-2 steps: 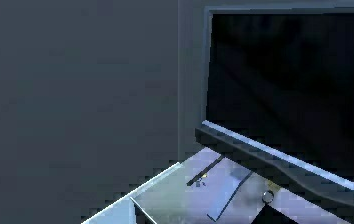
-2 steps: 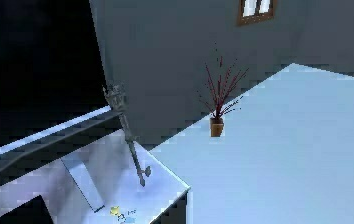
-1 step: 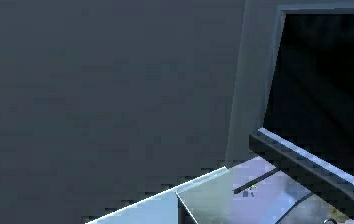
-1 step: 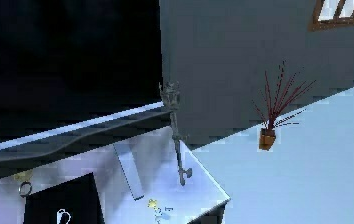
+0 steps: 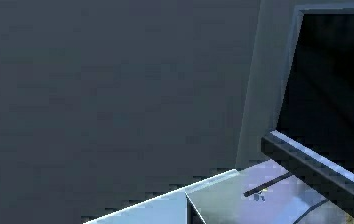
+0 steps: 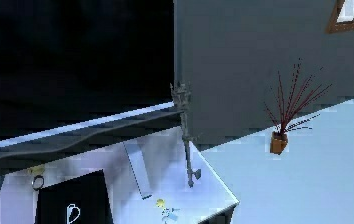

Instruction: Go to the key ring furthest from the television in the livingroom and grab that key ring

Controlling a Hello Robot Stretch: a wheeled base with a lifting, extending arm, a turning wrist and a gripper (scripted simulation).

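Forward view: a dark grey wall [image 5: 115,80] takes the left and centre, and the TV [image 5: 335,80] stands at the right edge with a dark bar [image 5: 315,165] along its foot. A pale table [image 5: 170,205] enters at the bottom. On it, lower right, lies a thin dark stick [image 5: 268,184] with a tiny pale speck at its lower end, too small to identify. Arm side view: the TV [image 6: 75,50] covers the upper left above the table [image 6: 165,145]. A slim grey figure [image 6: 187,130] stands upright near the table's right edge, and a grey slab [image 6: 137,168] lies just left of it. A black panel [image 6: 73,200] with a small white ring-shaped mark sits at lower left. No key ring can be confirmed by shape. There are two candidates: a yellow blob [image 6: 37,175] with a pale loop, lower left, close under the TV, and a yellow-white blob [image 6: 165,208], bottom centre, near the table's front edge and farther from the screen. A red-leaved plant [image 6: 285,115] stands in a pot on the floor at right, and a window [image 6: 350,15] is at upper right. The gripper's state, released or grasping, cannot be told
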